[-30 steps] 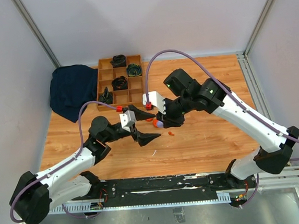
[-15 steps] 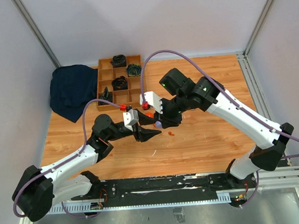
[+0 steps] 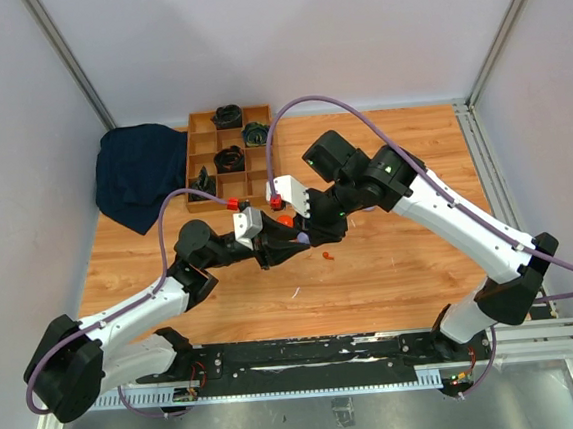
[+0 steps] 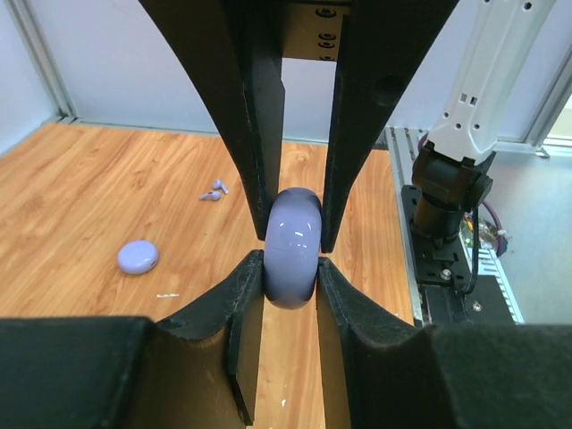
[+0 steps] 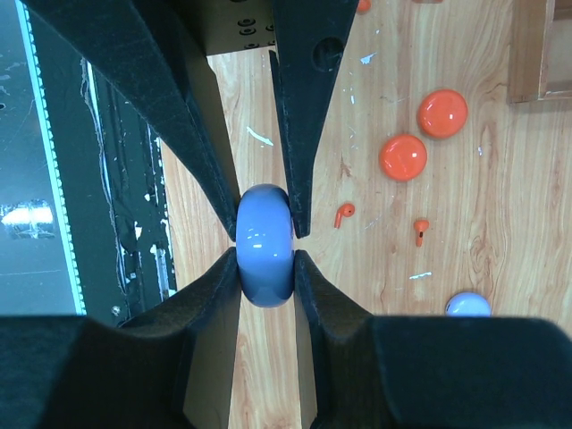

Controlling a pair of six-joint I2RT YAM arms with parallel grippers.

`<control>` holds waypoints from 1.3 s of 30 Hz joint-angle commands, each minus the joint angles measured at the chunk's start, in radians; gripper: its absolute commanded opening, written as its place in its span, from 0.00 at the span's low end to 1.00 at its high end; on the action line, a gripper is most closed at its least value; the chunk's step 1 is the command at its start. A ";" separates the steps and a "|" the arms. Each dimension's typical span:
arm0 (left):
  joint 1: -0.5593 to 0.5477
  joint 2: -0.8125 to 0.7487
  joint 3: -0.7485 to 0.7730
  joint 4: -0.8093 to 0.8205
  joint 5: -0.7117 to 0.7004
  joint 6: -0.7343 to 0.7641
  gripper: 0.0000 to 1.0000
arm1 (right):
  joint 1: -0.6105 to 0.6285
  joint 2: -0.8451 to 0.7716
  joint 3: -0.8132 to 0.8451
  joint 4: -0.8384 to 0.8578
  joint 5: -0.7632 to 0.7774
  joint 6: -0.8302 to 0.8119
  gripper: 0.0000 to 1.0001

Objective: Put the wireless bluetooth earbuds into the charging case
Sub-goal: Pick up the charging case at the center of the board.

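Sitting shut between four fingertips, the lilac charging case (image 4: 291,248) is being held edge-on and appears to be hanging clear of the table (image 4: 71,197). The left gripper (image 4: 290,273) is clamping one half of its rounded rim, and the right gripper (image 5: 265,261) is squeezing the other half from the opposite side, so both grippers are closing on the same small shell. That shared pinch is carrying most of the risk. The case is looking smooth and curved, and the pads are bearing on narrow patches of it, so any uneven pull or twist between the arms is likely to make it squirt out sideways. If one gripper is letting go before the other is seated firmly, the case is probably going to drop onto the wood. No earbud is lying in the case; the lilac earbuds (image 4: 213,191) and the orange earbuds (image 5: 344,214) are lying loose on the table, apart from it. A falling case is liable to knock them or roll among the orange discs (image 5: 403,156) and the lilac disc (image 4: 138,257). Squeezing across the seam is also risking keeping the lid pressed closed, leaving nowhere to seat the earbuds.
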 commanded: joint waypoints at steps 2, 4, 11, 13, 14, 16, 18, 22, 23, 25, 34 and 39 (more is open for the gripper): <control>-0.012 0.002 0.005 0.057 0.010 -0.009 0.29 | -0.010 0.014 0.041 -0.029 -0.005 0.007 0.05; -0.012 0.003 0.002 0.056 0.007 -0.010 0.25 | -0.010 0.015 0.043 -0.031 -0.008 0.007 0.06; -0.012 -0.004 -0.006 0.057 -0.018 -0.017 0.01 | -0.009 0.012 0.049 -0.031 -0.012 0.002 0.20; -0.012 -0.016 -0.023 0.077 -0.041 -0.022 0.00 | -0.009 0.000 0.047 -0.027 -0.013 -0.005 0.27; -0.012 -0.024 -0.037 0.098 -0.056 -0.027 0.00 | -0.010 -0.008 0.042 -0.023 -0.013 -0.009 0.30; -0.012 -0.040 -0.077 0.174 -0.089 -0.050 0.00 | -0.010 -0.032 0.023 -0.005 -0.012 -0.015 0.36; -0.012 -0.055 -0.114 0.240 -0.116 -0.067 0.00 | -0.010 -0.064 -0.005 0.023 -0.011 -0.019 0.41; -0.012 -0.067 -0.149 0.299 -0.142 -0.089 0.00 | -0.012 -0.157 -0.117 0.127 -0.041 -0.039 0.49; -0.012 -0.070 -0.154 0.312 -0.144 -0.096 0.00 | -0.016 -0.185 -0.147 0.159 -0.058 -0.045 0.50; -0.012 -0.078 -0.169 0.351 -0.149 -0.111 0.00 | -0.035 -0.242 -0.221 0.230 -0.106 -0.054 0.52; -0.012 -0.081 -0.200 0.459 -0.122 -0.173 0.00 | -0.182 -0.465 -0.570 0.734 -0.413 0.077 0.52; -0.012 -0.076 -0.193 0.481 -0.105 -0.194 0.00 | -0.192 -0.487 -0.643 0.887 -0.470 0.154 0.50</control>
